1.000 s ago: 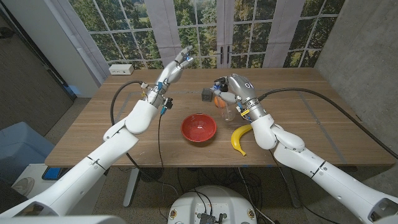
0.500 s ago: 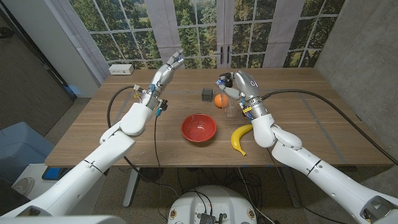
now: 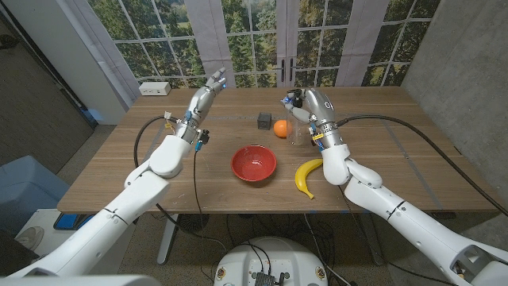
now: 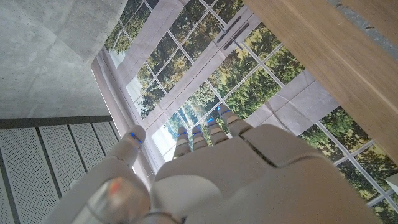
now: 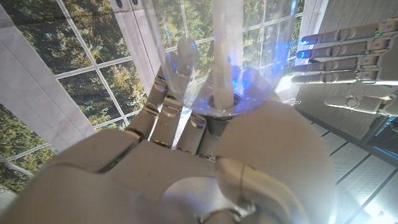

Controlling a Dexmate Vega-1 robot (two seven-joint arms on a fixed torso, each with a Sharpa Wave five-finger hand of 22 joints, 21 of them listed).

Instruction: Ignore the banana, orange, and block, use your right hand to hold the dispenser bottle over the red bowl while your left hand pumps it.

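While our right robot hand [image 3: 302, 106] apparently grips the clear plastic dispenser bottle [image 3: 297, 132], it must carry it over the red bowl [image 3: 253, 164]; our left robot hand [image 3: 208, 89] waits open.

A curtain printed with big windows [image 3: 262, 40] hangs at the far side, and the tabletop [image 3: 381, 151] is evenly bright with a pale sheen along its far edge. Shadows are soft: a faint one sits under the red bowl [image 3: 253, 163], another beside the banana [image 3: 306, 176]. The head view is sharp, though straight lines bow toward its corners. In the left wrist view the robot hand [image 4: 249, 177] sits close, soft-focused and shaded against printed panes. In the right wrist view the clear bottle [image 5: 214, 56] blurs, streaked with glare and blue glints, and the right robot hand [image 5: 205, 168] is washed pale.
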